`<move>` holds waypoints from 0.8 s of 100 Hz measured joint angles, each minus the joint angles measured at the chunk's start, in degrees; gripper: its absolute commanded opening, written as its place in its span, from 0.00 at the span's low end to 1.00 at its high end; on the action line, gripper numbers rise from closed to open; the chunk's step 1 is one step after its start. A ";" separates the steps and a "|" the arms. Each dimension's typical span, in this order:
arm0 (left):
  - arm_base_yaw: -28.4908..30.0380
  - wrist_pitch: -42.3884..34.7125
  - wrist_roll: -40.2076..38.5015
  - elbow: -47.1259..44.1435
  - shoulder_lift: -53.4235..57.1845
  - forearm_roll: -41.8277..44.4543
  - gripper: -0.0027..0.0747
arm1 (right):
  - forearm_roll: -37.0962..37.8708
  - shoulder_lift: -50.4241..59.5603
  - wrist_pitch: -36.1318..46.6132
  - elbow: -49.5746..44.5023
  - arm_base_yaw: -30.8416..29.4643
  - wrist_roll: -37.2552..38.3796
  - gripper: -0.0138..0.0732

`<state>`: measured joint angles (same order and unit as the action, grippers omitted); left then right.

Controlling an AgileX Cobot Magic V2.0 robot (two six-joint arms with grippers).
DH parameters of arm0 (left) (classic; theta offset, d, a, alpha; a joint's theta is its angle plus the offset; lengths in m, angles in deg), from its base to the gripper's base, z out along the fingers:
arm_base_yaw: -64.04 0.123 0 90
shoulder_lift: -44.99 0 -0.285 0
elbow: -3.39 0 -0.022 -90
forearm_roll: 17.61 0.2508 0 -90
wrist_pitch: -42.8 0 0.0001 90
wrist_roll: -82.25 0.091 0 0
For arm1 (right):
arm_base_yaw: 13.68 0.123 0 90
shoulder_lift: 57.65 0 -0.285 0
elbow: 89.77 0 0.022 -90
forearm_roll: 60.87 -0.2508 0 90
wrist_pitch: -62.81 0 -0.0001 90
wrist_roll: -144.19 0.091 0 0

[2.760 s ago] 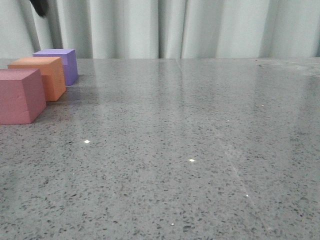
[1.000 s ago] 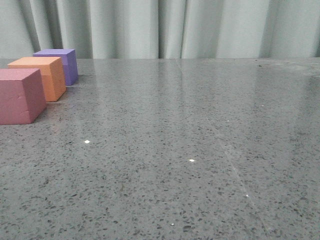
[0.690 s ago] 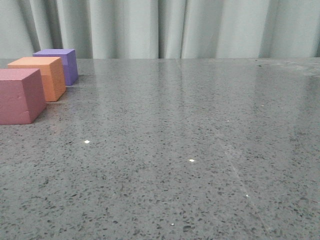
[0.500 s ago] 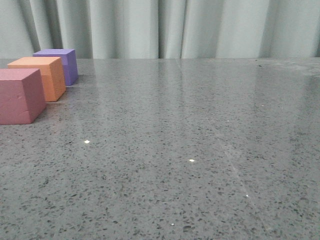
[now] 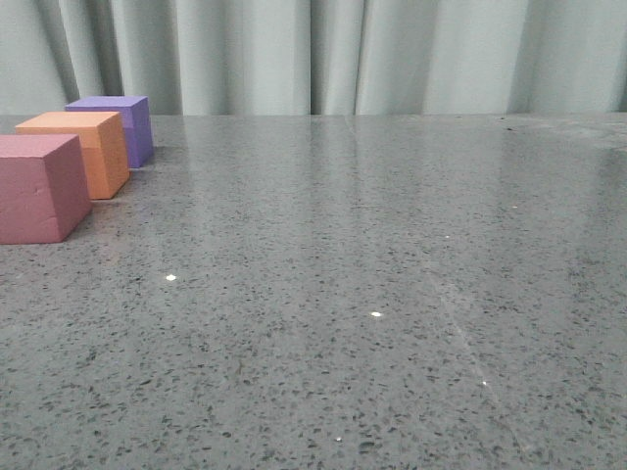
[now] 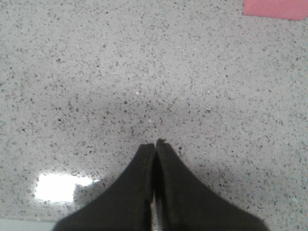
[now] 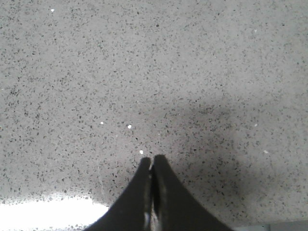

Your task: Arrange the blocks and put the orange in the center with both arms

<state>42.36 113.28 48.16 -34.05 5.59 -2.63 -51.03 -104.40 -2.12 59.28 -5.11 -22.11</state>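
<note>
Three foam cubes stand in a row at the far left of the grey speckled table (image 5: 372, 255). The pink-red cube (image 5: 37, 188) is nearest, the orange cube (image 5: 83, 152) is in the middle, the purple cube (image 5: 120, 125) is farthest. Neither arm shows in the front view. My left gripper (image 6: 154, 143) is shut and empty over bare table, with an edge of the pink-red cube (image 6: 274, 8) at that view's corner. My right gripper (image 7: 151, 159) is shut and empty over bare table.
Pale curtains (image 5: 323, 54) hang behind the table's far edge. Bright light reflections lie on the table near each gripper (image 6: 57, 186) (image 7: 48, 214).
A dark arm part seen at the top left 2.8 s ago has left the front view. The cubes have not moved.
</note>
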 measured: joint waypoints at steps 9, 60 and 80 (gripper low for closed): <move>0.37 -3.72 1.60 -0.71 0.58 0.61 0.01 | 0.00 0.00 0.00 0.00 0.00 0.00 0.08; 14.64 -45.95 21.68 -27.30 22.60 -5.85 0.01 | 0.00 0.00 0.00 0.00 0.00 0.00 0.08; 16.11 -48.57 22.06 -36.73 31.78 -5.97 0.01 | 0.10 0.00 0.00 0.00 0.00 0.00 0.08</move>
<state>58.48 64.72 70.23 -70.78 37.37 -8.59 -50.93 -104.40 -2.12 59.28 -5.11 -22.11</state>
